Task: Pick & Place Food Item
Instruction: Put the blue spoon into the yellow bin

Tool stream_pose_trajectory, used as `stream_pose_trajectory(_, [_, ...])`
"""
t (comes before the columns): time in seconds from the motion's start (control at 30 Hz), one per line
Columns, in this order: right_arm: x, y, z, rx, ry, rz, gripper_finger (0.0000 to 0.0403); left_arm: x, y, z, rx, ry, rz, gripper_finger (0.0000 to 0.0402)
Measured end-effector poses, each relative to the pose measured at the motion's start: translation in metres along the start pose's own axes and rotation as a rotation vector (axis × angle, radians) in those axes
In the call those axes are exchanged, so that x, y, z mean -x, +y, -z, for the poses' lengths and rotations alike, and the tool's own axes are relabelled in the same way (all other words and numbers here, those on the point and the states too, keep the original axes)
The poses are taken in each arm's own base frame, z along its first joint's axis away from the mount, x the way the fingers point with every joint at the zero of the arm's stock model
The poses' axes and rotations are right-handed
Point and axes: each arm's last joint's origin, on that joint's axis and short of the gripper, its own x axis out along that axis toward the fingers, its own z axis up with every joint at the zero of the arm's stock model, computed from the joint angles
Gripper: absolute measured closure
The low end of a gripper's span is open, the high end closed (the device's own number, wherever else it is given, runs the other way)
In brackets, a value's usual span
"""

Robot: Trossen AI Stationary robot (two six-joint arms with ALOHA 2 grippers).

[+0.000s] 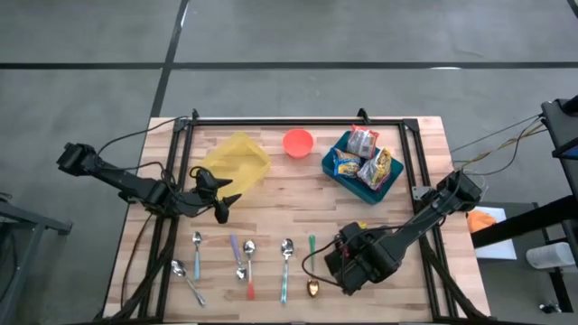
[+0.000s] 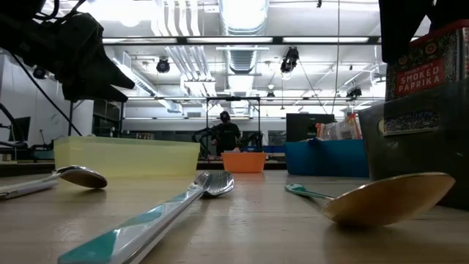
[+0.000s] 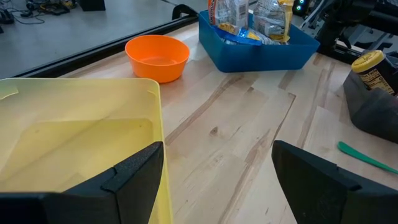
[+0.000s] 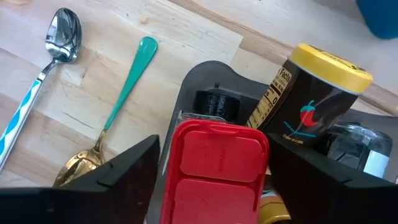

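Note:
A red-lidded smoked paprika jar stands in a dark grey holder at the table's near right, beside a dark jar with a yellow lid. My right gripper points steeply down over it, open, one finger on either side of the red lid. In the low view the jar's label shows above the holder. My left gripper hangs open above the table by the yellow container, holding nothing. A blue bin holds snack packets. My right gripper comes from above with its fingers flanking the red lid of the paprika jar. A thin gap shows on one side. I cannot tell whether the other finger touches the jar, which stands upright in the holder.
Several spoons lie along the near edge left of the holder; a teal-handled gold spoon lies closest to it. An orange bowl sits at the far middle. Bare wood lies between the yellow container and the blue bin.

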Motion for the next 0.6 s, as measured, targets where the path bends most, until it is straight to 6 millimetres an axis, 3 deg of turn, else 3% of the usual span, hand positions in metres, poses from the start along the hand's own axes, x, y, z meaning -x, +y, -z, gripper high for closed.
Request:
stream_pose_trajectory(0.23, [0.001, 0.001, 0.000, -0.003, -0.008, -0.012, 0.0030, 0.000, 0.000, 0.000, -0.001, 0.000, 0.000, 0.0101])
stream_pose_trajectory(0.6, [0.012, -0.002, -0.018, 0.078, -0.183, -0.065, 0.0022, 0.000, 0.000, 0.000, -0.008, 0.004, -0.003, 0.0101])
